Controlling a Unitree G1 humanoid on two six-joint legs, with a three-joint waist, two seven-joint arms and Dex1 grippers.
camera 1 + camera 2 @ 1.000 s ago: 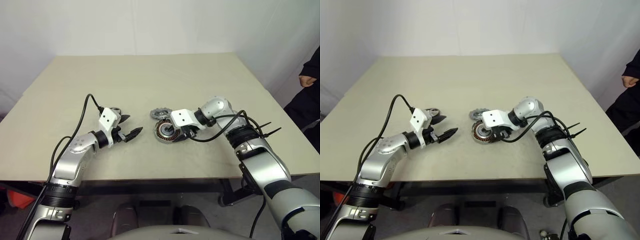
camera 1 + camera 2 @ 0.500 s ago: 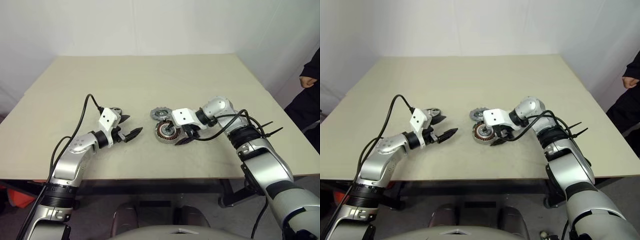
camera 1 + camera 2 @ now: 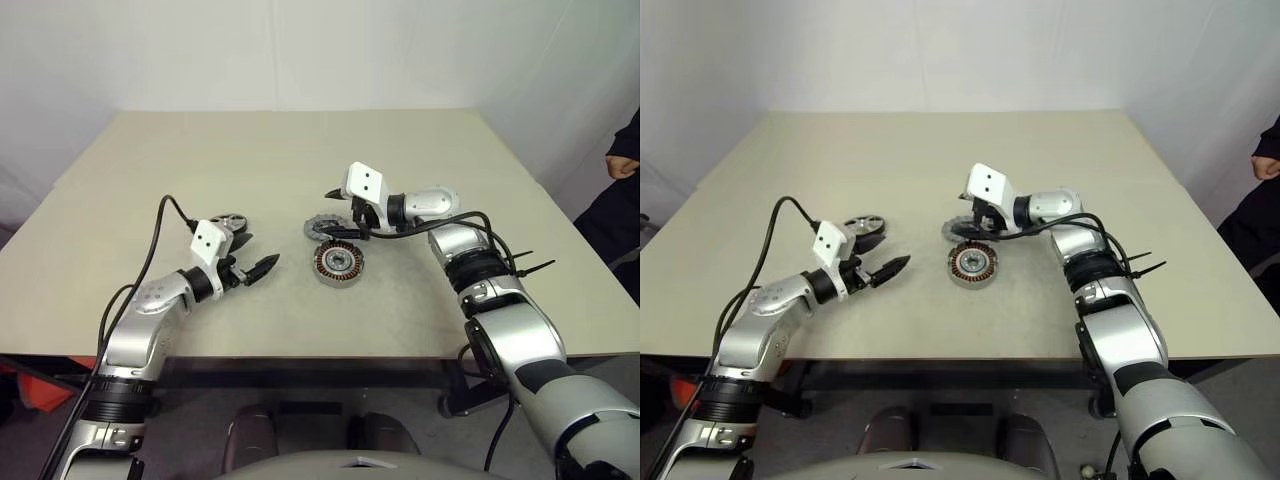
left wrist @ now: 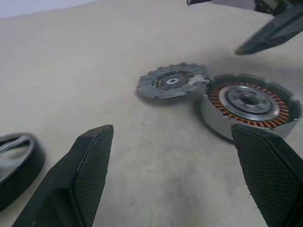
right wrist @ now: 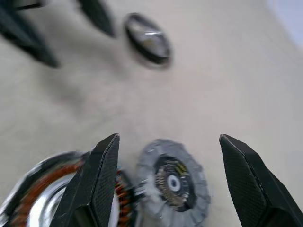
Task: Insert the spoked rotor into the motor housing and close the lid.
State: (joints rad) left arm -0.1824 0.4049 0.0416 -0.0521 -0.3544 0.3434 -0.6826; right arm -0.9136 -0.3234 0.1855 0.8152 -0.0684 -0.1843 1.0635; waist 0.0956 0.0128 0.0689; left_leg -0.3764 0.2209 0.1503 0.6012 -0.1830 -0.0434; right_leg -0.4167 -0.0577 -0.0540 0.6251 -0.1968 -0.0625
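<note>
A beige desk (image 3: 300,150) carries three round parts, all in its near half. The motor housing (image 3: 339,264) lies flat close to the middle of the near half, its open face up, showing a circle of copper-brown windings around a silvery centre. The lid lies flat just beyond it, toward the far edge and a shade to the left, so close that the two rims touch or nearly touch; the left wrist view shows them side by side with no clear gap. The spoked rotor rests well apart from both, further toward the left edge, with silvery spokes inside a dark rim.

The right claw (image 3: 340,203) hangs above the desk over the lid, its two black fingers spread wide and pinching nothing; in the right wrist view the lid sits between the fingertips, below them. The left claw (image 3: 254,254) hovers low over the desk between the rotor and the housing, pointing toward the housing, its fingers also spread wide and empty. The rotor lies just beside its far finger.

At the far right edge of the scene a person's hand (image 3: 624,166) and dark sleeve show beyond the desk.
</note>
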